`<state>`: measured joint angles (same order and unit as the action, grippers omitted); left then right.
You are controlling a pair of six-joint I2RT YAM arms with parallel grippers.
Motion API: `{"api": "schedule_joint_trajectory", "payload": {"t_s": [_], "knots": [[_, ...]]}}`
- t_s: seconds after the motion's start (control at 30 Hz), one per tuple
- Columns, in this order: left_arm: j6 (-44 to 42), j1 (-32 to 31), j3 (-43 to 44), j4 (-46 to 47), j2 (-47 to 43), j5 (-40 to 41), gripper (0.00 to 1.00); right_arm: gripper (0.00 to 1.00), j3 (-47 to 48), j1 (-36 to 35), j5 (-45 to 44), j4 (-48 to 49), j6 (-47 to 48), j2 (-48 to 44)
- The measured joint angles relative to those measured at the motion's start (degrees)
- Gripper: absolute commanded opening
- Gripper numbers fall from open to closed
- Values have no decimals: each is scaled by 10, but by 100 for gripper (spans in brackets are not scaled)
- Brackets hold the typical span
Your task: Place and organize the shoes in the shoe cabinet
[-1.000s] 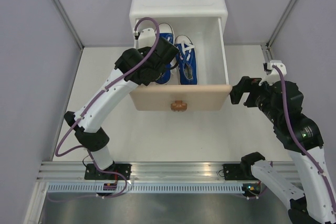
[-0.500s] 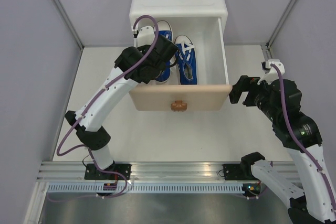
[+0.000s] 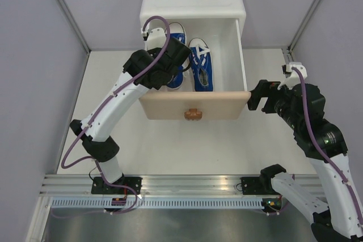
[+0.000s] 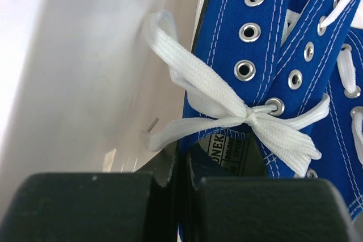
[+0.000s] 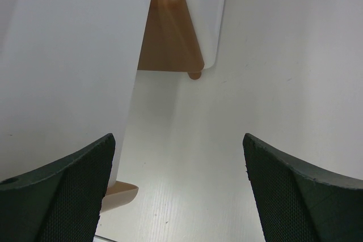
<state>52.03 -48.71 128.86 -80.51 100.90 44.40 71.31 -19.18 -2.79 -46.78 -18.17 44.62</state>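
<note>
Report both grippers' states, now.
Left gripper: shut, at the blue shoe opening; whether it pinches the canvas cannot be told.
Right gripper: open, holding nothing, beside the drawer.

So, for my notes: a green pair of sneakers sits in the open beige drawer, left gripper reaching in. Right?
Blue, not green: the top view shows the blue sneakers in the open beige drawer, with the left gripper reaching in.

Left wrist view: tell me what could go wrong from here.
1. The lace loop lies right by the shut left fingers; pulling away may snag it and drag the blue shoe.
2. The open right fingers sit beside the drawer wall; a sideways move could knock it.
</note>
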Motion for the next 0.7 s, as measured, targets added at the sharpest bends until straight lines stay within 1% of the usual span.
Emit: {"api": "schedule_joint_trajectory", "payload": {"t_s": [0.23,0.63,0.7], "knots": [[4,19,-15,0,0,-5,6,97,11,0,6,1,0,17],[4,21,-23,9,-7,-14,7,97,12,0,10,1,0,23],[4,22,-23,9,-8,-16,9,97,12,0,10,1,0,22]]}}
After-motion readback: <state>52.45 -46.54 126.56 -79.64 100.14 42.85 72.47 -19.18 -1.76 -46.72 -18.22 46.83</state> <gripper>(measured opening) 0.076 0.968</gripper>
